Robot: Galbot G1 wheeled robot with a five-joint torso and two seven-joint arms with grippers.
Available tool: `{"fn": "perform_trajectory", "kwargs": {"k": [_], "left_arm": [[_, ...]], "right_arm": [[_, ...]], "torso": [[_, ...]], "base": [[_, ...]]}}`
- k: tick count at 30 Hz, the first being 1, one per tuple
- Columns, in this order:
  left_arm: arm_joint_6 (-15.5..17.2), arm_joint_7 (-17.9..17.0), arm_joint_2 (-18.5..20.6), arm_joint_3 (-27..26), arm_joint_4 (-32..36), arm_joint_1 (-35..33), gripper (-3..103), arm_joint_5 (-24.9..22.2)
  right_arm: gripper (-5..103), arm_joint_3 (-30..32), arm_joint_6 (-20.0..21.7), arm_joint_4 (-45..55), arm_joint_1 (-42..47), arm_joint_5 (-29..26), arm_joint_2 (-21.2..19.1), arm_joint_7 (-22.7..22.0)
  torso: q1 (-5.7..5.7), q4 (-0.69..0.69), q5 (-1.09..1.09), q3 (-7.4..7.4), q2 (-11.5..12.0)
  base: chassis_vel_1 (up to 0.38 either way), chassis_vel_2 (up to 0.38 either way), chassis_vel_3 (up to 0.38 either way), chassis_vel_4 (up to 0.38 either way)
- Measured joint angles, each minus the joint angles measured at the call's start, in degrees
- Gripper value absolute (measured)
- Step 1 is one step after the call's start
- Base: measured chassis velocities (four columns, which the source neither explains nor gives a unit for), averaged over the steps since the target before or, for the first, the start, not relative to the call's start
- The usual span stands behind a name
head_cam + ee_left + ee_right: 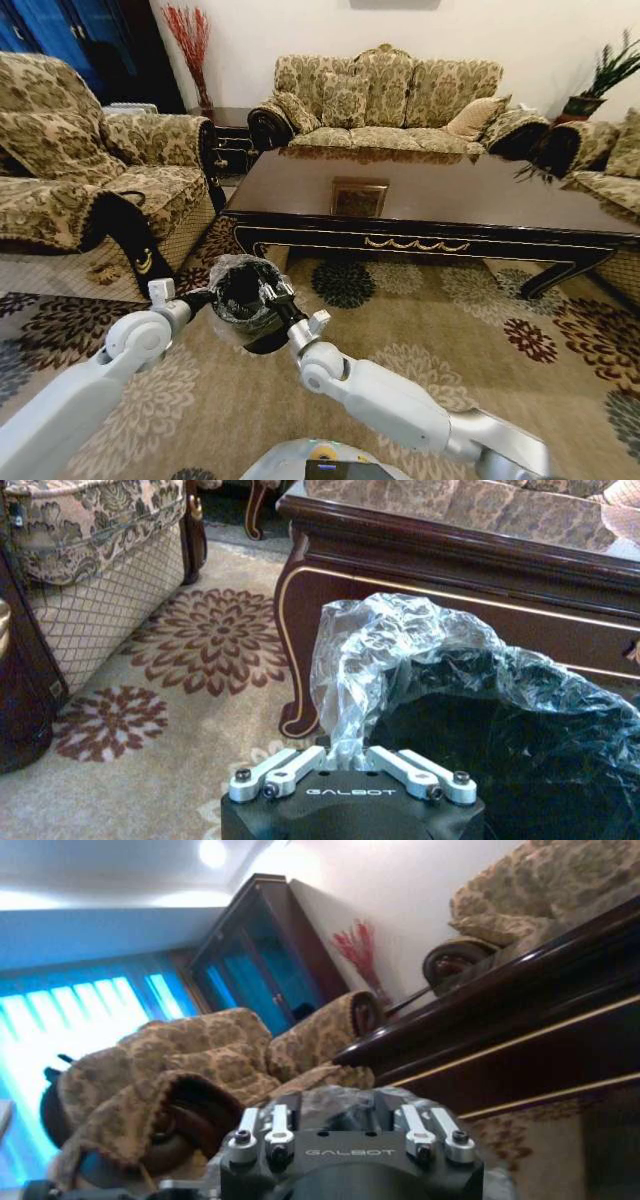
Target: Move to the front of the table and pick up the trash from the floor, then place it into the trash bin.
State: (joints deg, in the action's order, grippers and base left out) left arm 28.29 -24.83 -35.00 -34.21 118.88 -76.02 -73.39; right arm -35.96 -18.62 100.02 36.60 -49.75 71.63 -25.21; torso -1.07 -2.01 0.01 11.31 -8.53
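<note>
While visible overhead, left gripper (350,769) pinching trash bin (480,727) liner; right's grip unclear.

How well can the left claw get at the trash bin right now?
Probably yes: the left claw is pinched on the bag liner at the trash bin rim, with nothing between them. The right claw sits at the bin's other side.

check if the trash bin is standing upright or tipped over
Upright: in the head view the trash bin shows its open mouth facing up, held above the carpet between both grippers, bag rim pinched by the left gripper.
</note>
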Motion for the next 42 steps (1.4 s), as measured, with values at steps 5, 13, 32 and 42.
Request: {"fn": "perform_trajectory", "kwargs": {"k": [5, 13, 32, 42], "left_arm": [[-0.14, -0.96, -0.46, 0.31, 1.05, -3.23, 4, 0.43], [-5.51, -0.53, -3.22, 3.62, -0.61, -10.34, 4, 6.97], [-10.91, -0.11, -8.96, 15.82, -8.25, -9.46, 4, 17.64], [-12.14, -4.34, -5.46, 16.92, -4.94, -10.06, 28, 16.35]], "right_arm": [[67, 4.14, 2.18, 0.14, 1.16, 0.94, -0.18, -4.03], [97, 16.01, 2.01, -1.18, 2.88, 0.66, -1.8, -4.86], [100, 24.24, 2.13, -1.72, 8.07, 1.67, -5.03, -7.16], [100, 23.95, 1.25, -2.35, 9.12, 3.61, -6.23, -9.29]], "torso": [[0.0, 0.0, 0.0, 0.0, 0.0], [0.0, -0.02, -0.03, 0.0, 0.0], [0.0, -0.02, 0.01, 0.0, 0.0], [0.0, -0.02, 0.01, 0.0, 0.0]], "base": [[0.0, 0.0, 0.0, 0.0], [0.0, 0.0, 0.0, 0.0], [0.0, 0.0, 0.0, 0.0], [0.0, 0.0, 0.0, 0.0]]}}
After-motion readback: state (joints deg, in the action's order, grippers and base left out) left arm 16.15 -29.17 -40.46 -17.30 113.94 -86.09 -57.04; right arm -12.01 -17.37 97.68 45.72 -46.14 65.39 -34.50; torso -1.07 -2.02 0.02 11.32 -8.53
